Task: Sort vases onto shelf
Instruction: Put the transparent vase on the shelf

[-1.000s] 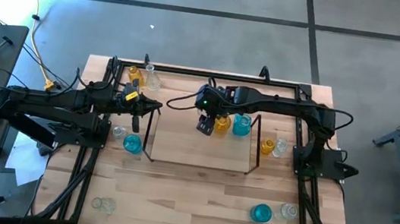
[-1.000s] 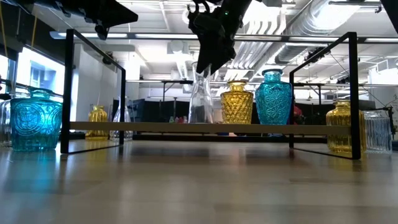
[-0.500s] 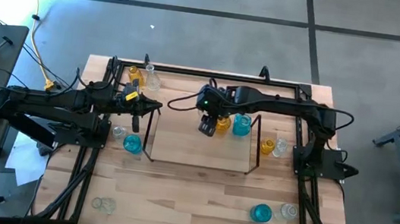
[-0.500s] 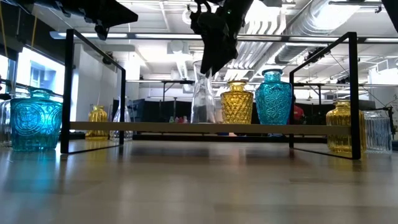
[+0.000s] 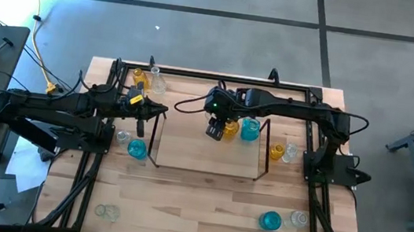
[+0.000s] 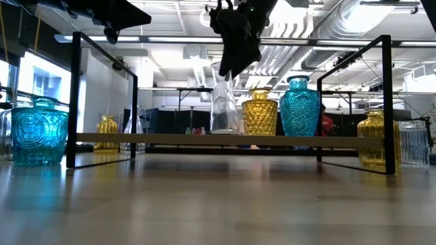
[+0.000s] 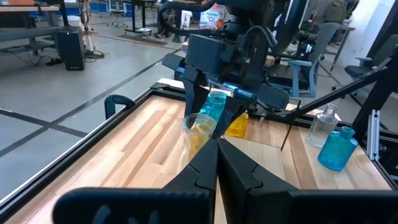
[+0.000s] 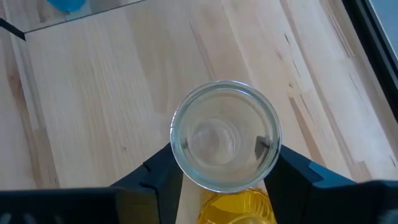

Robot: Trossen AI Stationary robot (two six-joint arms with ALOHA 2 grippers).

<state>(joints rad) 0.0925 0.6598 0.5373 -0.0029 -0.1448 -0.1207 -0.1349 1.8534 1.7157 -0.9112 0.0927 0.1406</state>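
At the left of the high view, the left gripper (image 5: 162, 110) waits just outside the shelf's left wire frame, its fingers pressed together on nothing. It hangs well above a turquoise vase (image 5: 137, 149) and a small clear one on the counter (image 5: 181, 200); a careless descent from there could, in all likelihood, knock them.

Toward the upper middle of that view, the right arm reaches in from the right edge, its wrist bent so the right gripper (image 5: 216, 128) slants down over the shelf (image 5: 203, 151). It is clamped on the neck of a clear vase (image 6: 224, 112), whose base in the low view looks to be on or barely above the shelf board; contact cannot be settled.

The main risk sits just right of it: an amber vase (image 6: 259, 112) stands very close, with a turquoise shelf vase (image 6: 300, 107) next along. Fingers spreading wide, or a tilted lift-off, could nudge the amber one or drag the clear vase over. Its tall narrow form probably tips easily.

Farther right, more vases wait outside the frame.
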